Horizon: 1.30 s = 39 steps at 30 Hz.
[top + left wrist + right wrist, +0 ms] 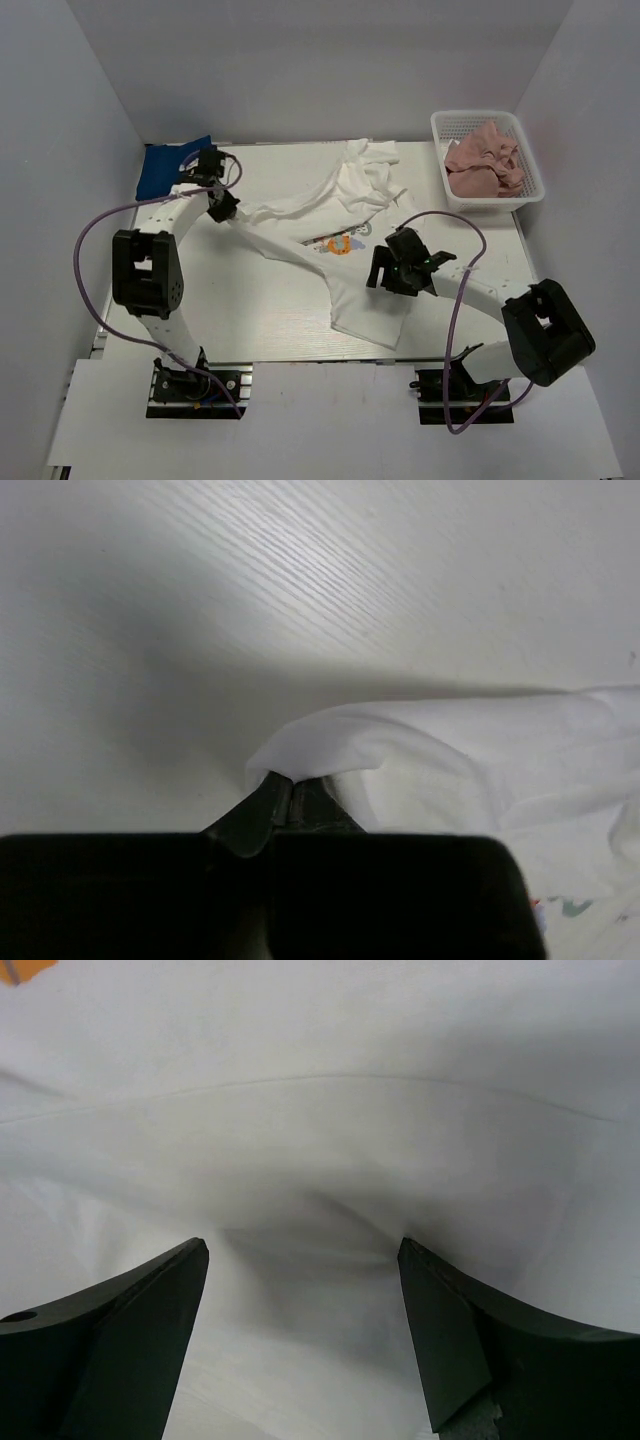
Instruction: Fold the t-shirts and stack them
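The top camera is looking down from above and behind the arm bases, taking in the whole table (pixel 270 325). The left wrist camera is sitting raised above this surface, facing forward past the left gripper (pixel 281 783). The right wrist camera is pointing down, close to cloth. All three are sharing the white t-shirt (pixel 362 292).

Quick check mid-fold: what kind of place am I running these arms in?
Most likely a lab robot test cell, not a home: plain white walls box in a white table, two arms are bolted at its near edge, and a mesh basket holds a pink shirt.
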Tool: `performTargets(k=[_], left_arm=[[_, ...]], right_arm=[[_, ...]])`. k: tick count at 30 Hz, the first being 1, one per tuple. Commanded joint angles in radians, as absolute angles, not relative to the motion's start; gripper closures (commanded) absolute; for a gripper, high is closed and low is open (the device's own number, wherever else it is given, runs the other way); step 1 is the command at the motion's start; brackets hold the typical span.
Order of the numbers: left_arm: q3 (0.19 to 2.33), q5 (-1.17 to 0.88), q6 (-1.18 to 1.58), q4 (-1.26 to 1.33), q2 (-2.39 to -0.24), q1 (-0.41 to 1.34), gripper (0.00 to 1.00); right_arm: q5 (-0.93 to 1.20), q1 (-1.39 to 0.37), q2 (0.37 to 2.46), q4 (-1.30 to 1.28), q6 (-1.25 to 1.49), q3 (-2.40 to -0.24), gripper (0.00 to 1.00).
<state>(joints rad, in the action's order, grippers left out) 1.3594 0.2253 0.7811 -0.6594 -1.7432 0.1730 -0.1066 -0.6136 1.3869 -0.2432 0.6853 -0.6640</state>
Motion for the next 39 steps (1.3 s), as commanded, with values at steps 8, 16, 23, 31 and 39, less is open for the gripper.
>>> performTargets(k=[8, 16, 23, 31, 39], left_arm=[[1.178, -0.071, 0.776, -0.634, -1.657, 0.025, 0.06], [1.016, 0.101, 0.718, -0.612, -1.370, 0.044, 0.01], [0.950, -0.144, 0.471, -0.388, -1.344, 0.104, 0.01], [1.072, -0.040, 0.128, -0.367, -1.491, 0.210, 0.01], [1.009, -0.070, -0.126, -0.219, -1.560, 0.222, 0.01]], right_arm=[[-0.228, -0.468, 1.351, -0.460, 0.637, -0.650, 0.15], [-0.351, -0.393, 1.405, -0.460, 0.588, -0.772, 0.12], [-0.324, -0.321, 1.470, -0.443, 0.522, -0.837, 0.12], [-0.223, -0.325, 1.382, -0.474, 0.388, -0.841, 0.10], [-0.163, -0.353, 1.183, -0.598, 0.376, -0.762, 0.10]])
